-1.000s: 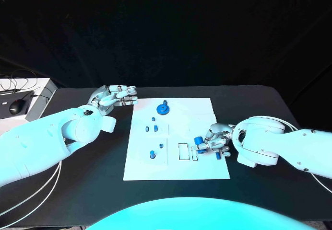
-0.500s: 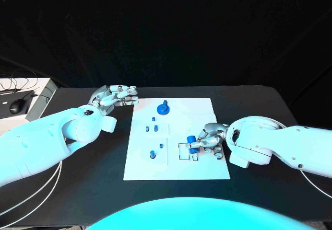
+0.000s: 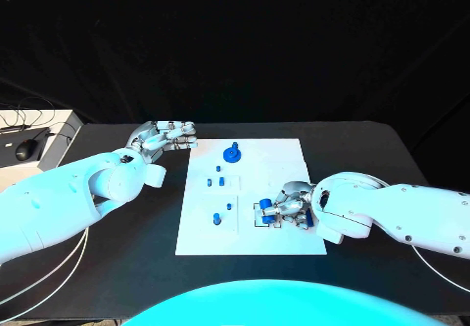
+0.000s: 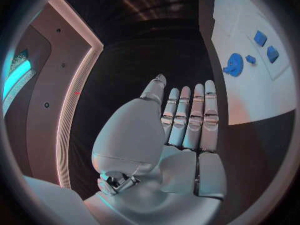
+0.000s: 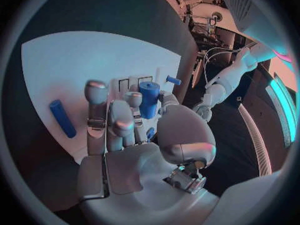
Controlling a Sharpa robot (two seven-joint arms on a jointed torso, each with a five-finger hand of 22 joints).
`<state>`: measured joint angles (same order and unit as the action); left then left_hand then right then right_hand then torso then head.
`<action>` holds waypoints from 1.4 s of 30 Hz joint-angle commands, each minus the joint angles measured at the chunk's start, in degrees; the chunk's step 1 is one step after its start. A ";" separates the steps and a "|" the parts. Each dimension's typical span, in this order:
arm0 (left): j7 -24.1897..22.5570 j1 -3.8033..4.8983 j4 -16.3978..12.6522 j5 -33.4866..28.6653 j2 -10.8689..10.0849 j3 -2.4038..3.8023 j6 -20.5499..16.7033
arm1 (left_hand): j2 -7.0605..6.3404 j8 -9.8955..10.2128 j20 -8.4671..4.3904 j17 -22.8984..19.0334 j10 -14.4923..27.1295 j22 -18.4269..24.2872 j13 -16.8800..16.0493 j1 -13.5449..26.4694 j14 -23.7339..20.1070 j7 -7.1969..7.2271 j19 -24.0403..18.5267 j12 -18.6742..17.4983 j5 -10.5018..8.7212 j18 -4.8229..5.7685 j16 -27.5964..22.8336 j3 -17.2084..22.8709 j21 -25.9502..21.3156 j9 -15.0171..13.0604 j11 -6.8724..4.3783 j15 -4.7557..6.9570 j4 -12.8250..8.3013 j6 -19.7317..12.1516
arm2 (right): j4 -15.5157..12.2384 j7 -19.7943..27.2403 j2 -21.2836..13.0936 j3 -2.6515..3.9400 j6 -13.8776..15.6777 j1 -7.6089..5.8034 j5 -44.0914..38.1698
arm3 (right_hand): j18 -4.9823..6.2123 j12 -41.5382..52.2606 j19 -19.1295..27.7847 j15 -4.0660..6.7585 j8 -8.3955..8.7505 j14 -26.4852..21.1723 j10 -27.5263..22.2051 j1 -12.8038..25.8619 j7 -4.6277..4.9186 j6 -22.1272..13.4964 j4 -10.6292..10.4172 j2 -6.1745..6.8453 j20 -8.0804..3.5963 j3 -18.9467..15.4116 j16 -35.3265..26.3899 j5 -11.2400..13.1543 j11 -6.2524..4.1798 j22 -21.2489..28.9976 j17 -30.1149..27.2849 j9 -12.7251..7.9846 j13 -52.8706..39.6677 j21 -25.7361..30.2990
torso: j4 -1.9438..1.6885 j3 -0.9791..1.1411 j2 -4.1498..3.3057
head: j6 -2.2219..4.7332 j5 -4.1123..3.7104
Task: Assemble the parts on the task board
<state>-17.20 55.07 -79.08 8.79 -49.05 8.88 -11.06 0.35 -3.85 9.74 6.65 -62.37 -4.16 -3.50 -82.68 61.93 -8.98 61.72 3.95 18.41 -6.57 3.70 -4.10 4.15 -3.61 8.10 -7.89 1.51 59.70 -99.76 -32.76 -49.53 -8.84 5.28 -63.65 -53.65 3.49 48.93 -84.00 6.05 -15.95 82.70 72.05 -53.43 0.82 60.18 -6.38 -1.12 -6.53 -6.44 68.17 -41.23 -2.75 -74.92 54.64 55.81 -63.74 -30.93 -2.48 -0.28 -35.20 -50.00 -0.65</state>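
While your right hand (image 3: 286,209) pinches a blue cylinder part (image 5: 149,99) over the slots near the task board's (image 3: 284,153) right edge, your left hand (image 3: 163,136) hovers off the board's far left corner, fingers straight and together, holding nothing.

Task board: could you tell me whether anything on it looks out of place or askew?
Nothing stands out. The task board lies square on the table, its small blue parts sit in tidy spots, and the right hand holds a blue peg over the board's near right.
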 commanded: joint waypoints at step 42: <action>-0.19 0.00 -0.30 -0.19 -0.29 0.02 0.99 | 0.21 0.14 -0.07 0.08 -0.08 0.08 0.05 0.00 -0.27 0.06 -0.42 -0.12 -0.10 -0.22 -0.17 0.14 -0.17 0.04 0.16 0.11 0.50 -0.05 | 1.13 0.19 1.23 -0.04 -0.61 0.32 -1.46 | -0.03 -0.69 -0.20 -0.09 0.02 -0.04 -0.61 1.12 0.32 0.31 1.01 1.65 -0.09 1.38 -0.52 19.24 0.08 -4.03 -0.09 -0.24 0.78 0.77 | 0.05 0.04 0.01 | 0.00 0.46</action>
<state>-17.06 55.07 -79.25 8.77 -49.35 8.88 -11.01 0.35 -3.85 9.74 6.69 -62.37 -4.16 -3.50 -82.68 61.93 -8.98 61.72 3.95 18.41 -6.57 3.70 -3.93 4.15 -3.61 8.09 -7.89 1.68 59.70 -98.78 -32.74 -48.31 -8.86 5.25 -63.39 -54.36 3.49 48.40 -84.00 6.05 -15.90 82.70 71.73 -52.21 1.11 60.31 -5.08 -0.10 -6.53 -5.12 67.94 -22.30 -2.85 -74.94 54.59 55.61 -63.01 -30.26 -2.42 -0.26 -35.21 -50.00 -0.20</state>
